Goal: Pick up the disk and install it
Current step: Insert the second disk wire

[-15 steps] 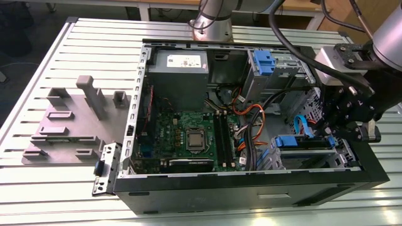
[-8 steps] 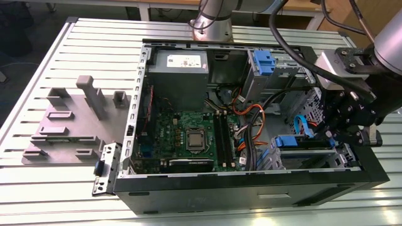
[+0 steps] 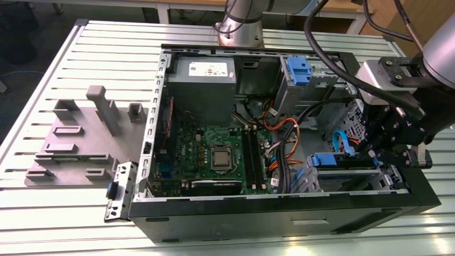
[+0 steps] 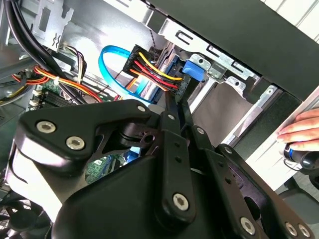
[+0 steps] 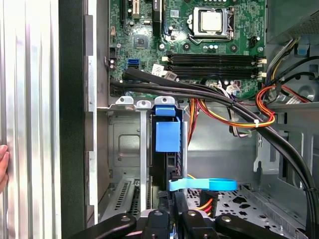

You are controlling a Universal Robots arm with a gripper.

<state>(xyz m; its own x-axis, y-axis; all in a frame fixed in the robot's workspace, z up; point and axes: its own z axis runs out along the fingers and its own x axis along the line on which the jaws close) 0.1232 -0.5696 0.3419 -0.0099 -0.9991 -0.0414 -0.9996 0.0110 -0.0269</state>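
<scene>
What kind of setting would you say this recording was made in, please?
Probably a robotics lab or assembly test bench: an open computer case lies on a slotted aluminium table, beside a grey fixture block, with the arm's gripper inside.

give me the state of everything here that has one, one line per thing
black desktop computer case: side panel off, inside exposed
silver-grey metal hard drive with blue side rails: on edge in the grey metal drive cage, blue tab showing
black robot gripper: at the drive's near end, finger state unclear
flat blue data cable: looped loose beside the drive
processor socket: uncovered, no cooler on it
person's hand: resting by the case's edge
</scene>
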